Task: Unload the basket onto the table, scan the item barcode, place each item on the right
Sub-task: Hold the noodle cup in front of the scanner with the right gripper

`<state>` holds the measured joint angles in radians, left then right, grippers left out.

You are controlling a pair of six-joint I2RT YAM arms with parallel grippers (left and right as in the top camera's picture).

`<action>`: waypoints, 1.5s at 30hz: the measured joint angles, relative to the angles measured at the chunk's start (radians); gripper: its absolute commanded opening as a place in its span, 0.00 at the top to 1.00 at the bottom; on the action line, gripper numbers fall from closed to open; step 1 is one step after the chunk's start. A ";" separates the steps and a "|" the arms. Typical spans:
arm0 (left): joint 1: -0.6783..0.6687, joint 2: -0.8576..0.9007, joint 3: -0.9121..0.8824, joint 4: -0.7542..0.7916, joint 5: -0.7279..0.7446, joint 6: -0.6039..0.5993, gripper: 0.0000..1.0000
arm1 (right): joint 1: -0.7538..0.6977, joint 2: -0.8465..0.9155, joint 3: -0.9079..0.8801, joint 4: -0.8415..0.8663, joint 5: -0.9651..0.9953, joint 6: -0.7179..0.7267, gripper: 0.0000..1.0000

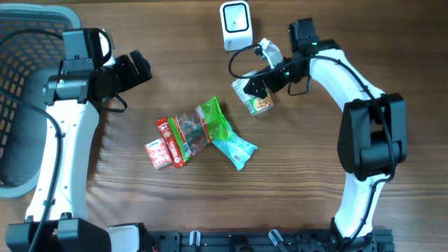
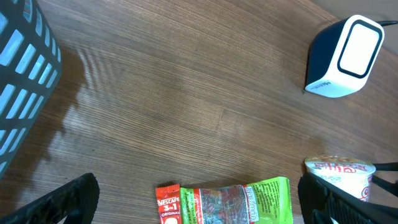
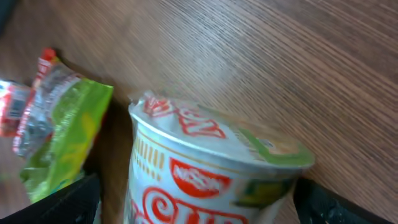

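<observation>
A white Nissin noodle cup (image 1: 257, 100) with a green and red lid lies tilted on the wooden table, below the white barcode scanner (image 1: 236, 24). My right gripper (image 1: 256, 87) stands open around the cup. In the right wrist view the cup (image 3: 211, 162) fills most of the space inside the right gripper (image 3: 196, 200), with a gap showing at the left finger. My left gripper (image 1: 140, 68) hovers open and empty at the left. The left wrist view shows the scanner (image 2: 345, 56) and the cup (image 2: 339, 174) at the right edge.
A pile of snack packets (image 1: 199, 133) lies mid-table: a green packet (image 2: 249, 202), a red Nescafe sachet (image 2: 168, 202), and a teal one (image 1: 236, 150). A dark mesh basket (image 1: 28, 84) stands at the far left. The green packet (image 3: 68, 137) lies just left of the cup.
</observation>
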<state>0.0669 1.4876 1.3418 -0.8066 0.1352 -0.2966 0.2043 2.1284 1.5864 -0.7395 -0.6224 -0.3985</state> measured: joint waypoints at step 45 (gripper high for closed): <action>0.000 0.000 0.000 0.000 0.000 0.000 0.00 | 0.027 0.018 -0.095 0.150 0.000 0.064 0.37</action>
<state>0.0669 1.4876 1.3418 -0.8062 0.1352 -0.2966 0.2310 2.1460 1.4918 -0.5892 -0.6220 -0.3344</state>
